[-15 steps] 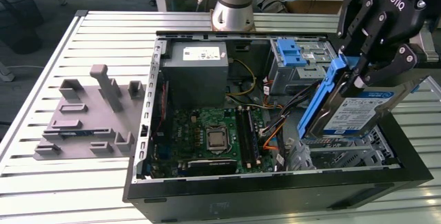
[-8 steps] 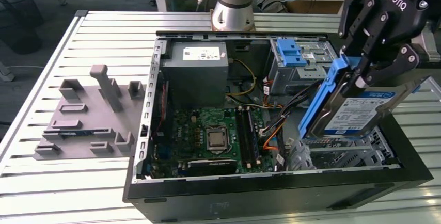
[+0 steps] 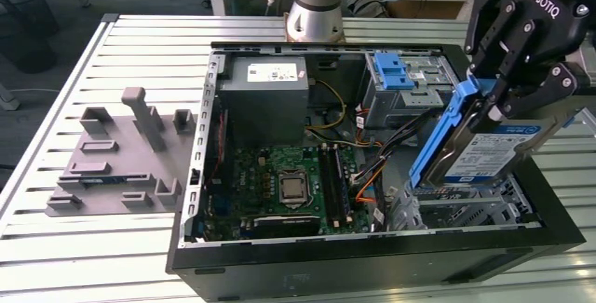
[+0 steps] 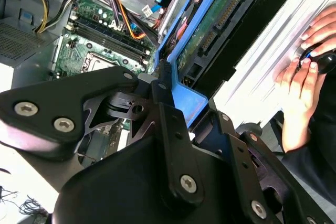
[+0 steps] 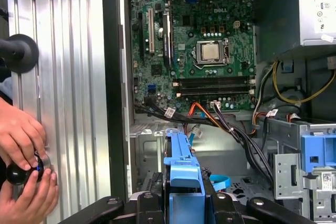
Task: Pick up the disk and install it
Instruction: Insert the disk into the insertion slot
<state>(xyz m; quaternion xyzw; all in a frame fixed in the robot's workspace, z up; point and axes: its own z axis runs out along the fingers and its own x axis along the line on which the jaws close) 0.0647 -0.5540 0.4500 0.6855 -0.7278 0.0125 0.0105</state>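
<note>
Cables (image 3: 377, 167) crowd beside the bay (image 3: 465, 209) below the fingers (image 3: 548, 90) — clamped on the tilted disk (image 3: 484, 153); lowered crooked, its blue frame could snag or jam, I'd say.

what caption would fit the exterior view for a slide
End effector holds the disk tilted above the open computer case on a slatted metal table

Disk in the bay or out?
Out. In the exterior view the claw grips the disk by its blue frame, tilted on edge, mostly above the metal drive cage, not lying in it.
</note>
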